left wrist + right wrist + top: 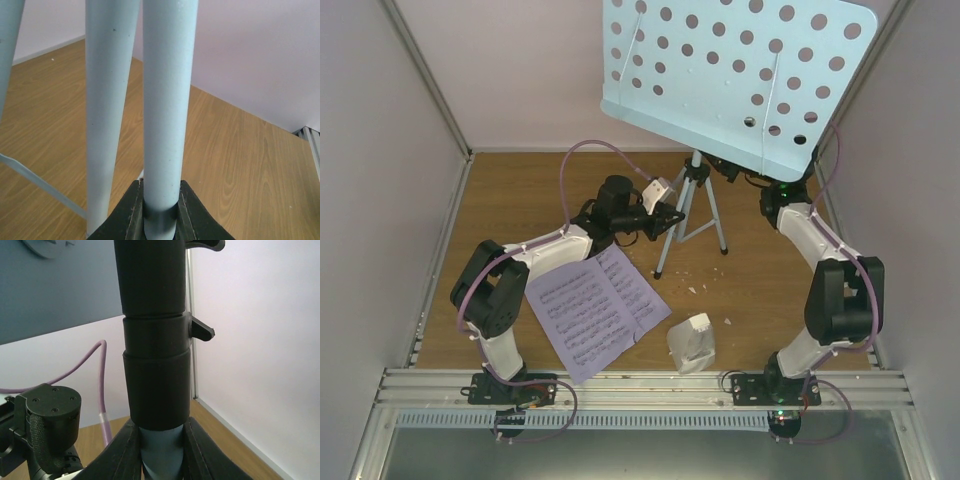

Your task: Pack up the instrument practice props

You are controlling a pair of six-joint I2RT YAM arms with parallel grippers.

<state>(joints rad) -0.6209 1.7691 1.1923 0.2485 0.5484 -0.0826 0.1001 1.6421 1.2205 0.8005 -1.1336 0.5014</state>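
Both arms are on the music stand (730, 95). It stands upright at the far side of the table (520, 200), tray (820, 90) on top and tilted. Left gripper (160, 202) is clamped on a pale-blue tube low in the stand's tripod; leg or centre post, I can't tell. Right gripper (160, 445) is clamped on the stand's post just under the black collar (156, 385). My read is a two-point hold, low and high. The stand is top-heavy, so a single grip would let it swing while it's folded or lifted. Sheet music (595, 310) lies flat on the near side of the stand, toward the left arm. A crumpled white bag sits near side too, almost straight in front of the stand's legs. Neither is touched, probably parked until the stand is dealt with. Crumbs (693, 290) lie scattered between them and the stand. The overhead view gives the layout, but the tray hides most of the right gripper and the left jaws are too small to judge. The left wrist view shows the tube seated between the fingers, with a second tube (107, 100) just beside it, ungripped. The right wrist view shows the collar's lever (202, 331) sticking out and the tray's underside above. No view shows whether the collar is loosened.
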